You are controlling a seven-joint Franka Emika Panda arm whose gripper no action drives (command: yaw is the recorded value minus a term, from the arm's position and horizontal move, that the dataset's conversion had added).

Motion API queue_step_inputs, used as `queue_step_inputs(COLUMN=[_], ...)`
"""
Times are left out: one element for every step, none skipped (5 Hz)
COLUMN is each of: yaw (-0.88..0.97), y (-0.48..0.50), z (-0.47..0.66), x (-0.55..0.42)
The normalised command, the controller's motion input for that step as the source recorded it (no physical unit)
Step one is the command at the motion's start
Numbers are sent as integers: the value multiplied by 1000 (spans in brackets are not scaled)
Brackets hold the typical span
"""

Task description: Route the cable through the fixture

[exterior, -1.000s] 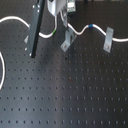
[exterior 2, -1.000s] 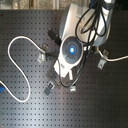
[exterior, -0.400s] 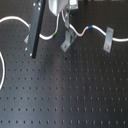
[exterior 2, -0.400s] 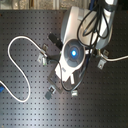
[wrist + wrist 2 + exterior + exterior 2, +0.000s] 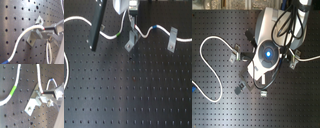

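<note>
The white cable (image 5: 84, 21) runs in from the first exterior view's left, past its green band (image 5: 115, 35), up to my gripper (image 5: 132, 25), then on past a blue band (image 5: 155, 26). My gripper is shut on the cable just above the middle grey fixture (image 5: 130, 41). In both wrist views the held cable (image 5: 27, 32) bends down beside the fixture's slanted top (image 5: 37, 21); the fingertips (image 5: 50, 92) pinch it close to the fixture (image 5: 35, 102). I cannot tell whether the cable sits in the slot. In the second exterior view the arm (image 5: 267, 52) hides this spot.
A second grey clip (image 5: 172, 39) holds the cable at the first exterior view's right. A black slanted post (image 5: 98, 25) stands left of the gripper. In the second exterior view the cable loops wide (image 5: 207, 75) at the left, with another clip (image 5: 236, 52) nearby.
The arm has shifted only slightly, still holding the cable over the middle fixture. The cable's lie has shifted slightly near the gripper.
</note>
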Motion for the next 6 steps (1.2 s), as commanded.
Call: queue_step_inputs(yaw=[897,1000,983,966,903,163], y=[14,0,8,14,35,-16], z=[0,0,11,0,0,0], x=[16,0,-4,-6,-11,-80])
